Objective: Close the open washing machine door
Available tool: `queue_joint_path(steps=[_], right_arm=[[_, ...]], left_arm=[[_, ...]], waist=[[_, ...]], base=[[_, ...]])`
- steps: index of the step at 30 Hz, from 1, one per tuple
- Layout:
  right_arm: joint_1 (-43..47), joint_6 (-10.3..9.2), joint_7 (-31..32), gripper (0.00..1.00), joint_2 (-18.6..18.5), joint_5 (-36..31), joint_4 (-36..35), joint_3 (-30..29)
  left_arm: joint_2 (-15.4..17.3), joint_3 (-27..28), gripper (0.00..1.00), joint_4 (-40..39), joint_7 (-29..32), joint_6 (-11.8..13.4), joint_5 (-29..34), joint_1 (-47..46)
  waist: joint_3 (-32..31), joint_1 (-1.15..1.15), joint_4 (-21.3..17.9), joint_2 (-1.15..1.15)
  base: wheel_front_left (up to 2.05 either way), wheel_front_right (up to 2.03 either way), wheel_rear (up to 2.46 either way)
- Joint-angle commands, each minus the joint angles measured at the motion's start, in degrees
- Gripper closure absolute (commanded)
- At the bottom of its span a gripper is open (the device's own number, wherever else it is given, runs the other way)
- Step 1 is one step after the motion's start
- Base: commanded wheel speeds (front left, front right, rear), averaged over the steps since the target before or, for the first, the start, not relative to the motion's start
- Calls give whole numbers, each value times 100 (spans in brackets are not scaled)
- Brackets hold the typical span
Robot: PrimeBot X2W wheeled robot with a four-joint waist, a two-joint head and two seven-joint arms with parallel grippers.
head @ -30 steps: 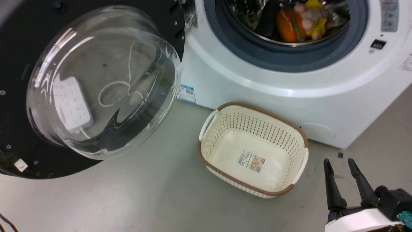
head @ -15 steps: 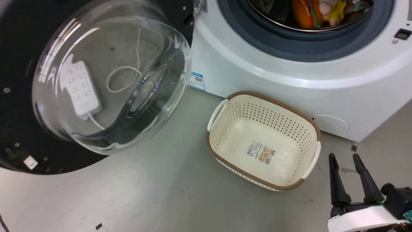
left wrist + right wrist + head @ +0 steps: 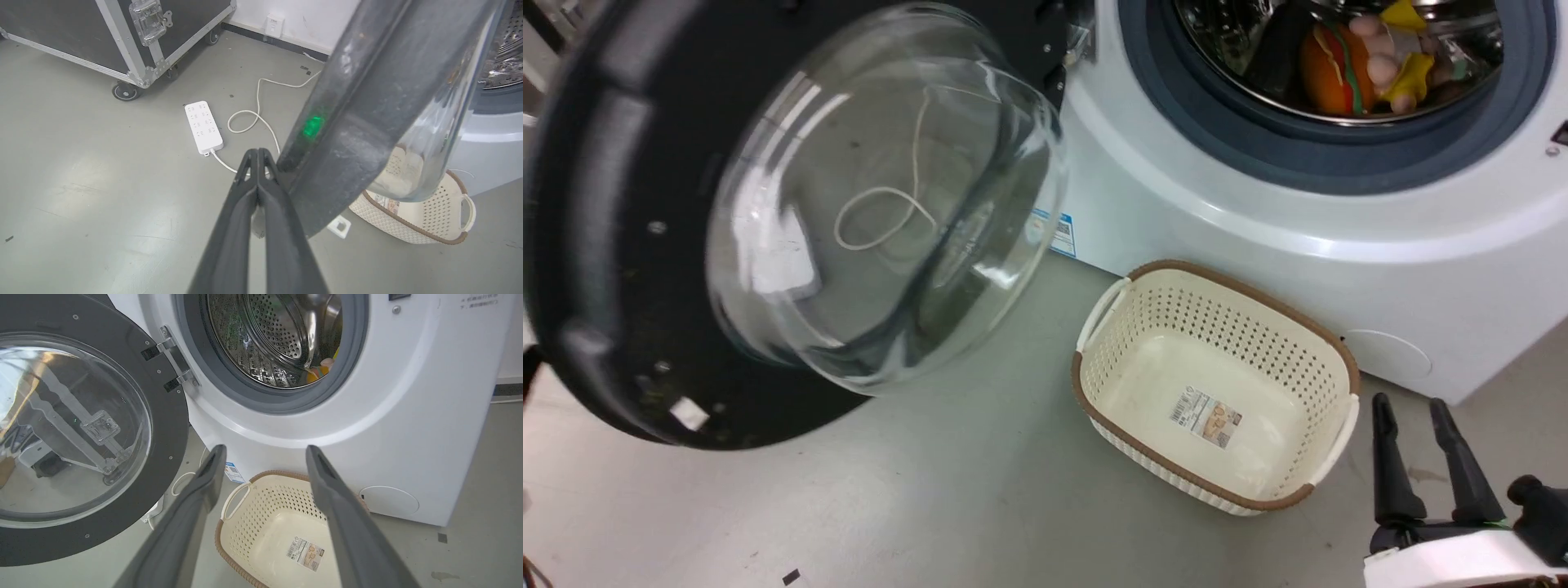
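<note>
The washing machine door (image 3: pixel 596 245) stands open at the left of the head view, its black rim seen at an angle around the clear glass bowl (image 3: pixel 882 204). It hinges on the white washing machine (image 3: pixel 1258 245), whose steel drum (image 3: pixel 1339 49) holds colourful items. In the left wrist view my left gripper (image 3: pixel 258 154) is shut with nothing in it, its fingers lying against the outer side of the door's black rim (image 3: pixel 367 102). My right gripper (image 3: pixel 1411 412) is open and empty at the lower right, beside the basket; in the right wrist view the right gripper (image 3: pixel 265 451) faces the machine (image 3: pixel 429 396) and the door (image 3: pixel 167 416).
A cream perforated basket (image 3: pixel 1119 302) stands empty on the grey floor in front of the machine. Behind the door lie a white power strip (image 3: pixel 203 127) with a looped cord and a black wheeled flight case (image 3: pixel 122 32) near the wall.
The door has swung a little toward the machine. The head view has also shifted. The right gripper stays open.
</note>
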Motion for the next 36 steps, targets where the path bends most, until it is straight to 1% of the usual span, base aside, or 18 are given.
queue_joint_path(steps=[1, 4, 9, 18, 22, 27, 31, 36], right_arm=[[49, 6, -66, 0, -6, 87, 12, -46], [80, 6, -97, 0, -6, 140, 18, -91], [102, 6, -97, 0, -6, 166, 14, -113], [153, 6, -97, 0, -6, 265, 55, -150], [154, 6, -97, 0, -6, 294, 39, -241], [140, 6, -97, 0, -6, 308, 19, -408], [138, 6, -97, 0, -6, 319, -16, -520], [127, 6, -97, 0, -6, 339, -58, -595]], left_arm=[[148, -200, 100, -160, -78, -60, -231, 83], [321, -517, 100, -397, -197, -75, -460, 102], [369, -1181, 100, -992, -351, -75, -466, 1], [333, -2539, 100, -2057, -491, -76, -55, -515], [168, -3142, 100, -2431, -487, -76, 184, -875], [-176, -3793, 100, -2638, -442, -76, 420, -1355], [-506, -4189, 100, -2611, -463, -76, 551, -1749], [-1032, -4513, 100, -2301, -587, -76, 628, -2184]], waist=[[-44, 0, 56, 0], [-99, 0, 87, 0], [-195, 0, 7, 0], [-351, 0, -219, 0], [-397, 0, -366, 0], [-448, 0, -599, 0], [-456, 0, -838, 0], [-414, 0, -1161, 0]], base=[[0, 0, 0], [0, 0, 0], [0, 0, 0], [0, 0, 0], [0, 0, 0], [0, 0, 0], [0, 0, 0], [0, 0, 0]])
